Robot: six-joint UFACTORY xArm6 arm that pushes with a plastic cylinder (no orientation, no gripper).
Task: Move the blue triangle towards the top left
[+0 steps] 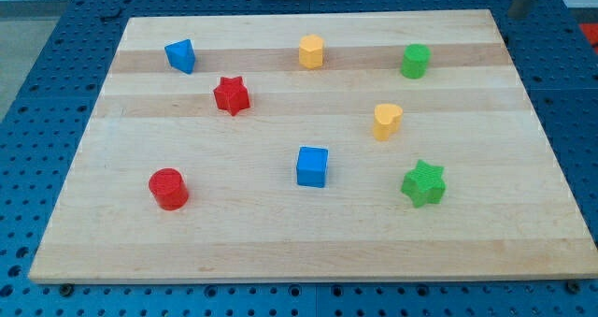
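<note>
Wooden board (308, 247), pale planks, sitting on a blue perforated bench (56, 64). Eight blocks on it, all apart. Blue triangle (181, 55) near top-left corner. Red star (232, 95) just below and right of it. Yellow hexagon (311, 51) near top edge, centre. Green cylinder (416, 61) toward top-right corner. Yellow block (387, 121), shape unclear, right of centre. Blue cube (312, 165) mid-board, toward bottom edge. Green star (423, 183) toward bottom-right. Red cylinder (168, 188) toward bottom-left. My tip doesn't show.
</note>
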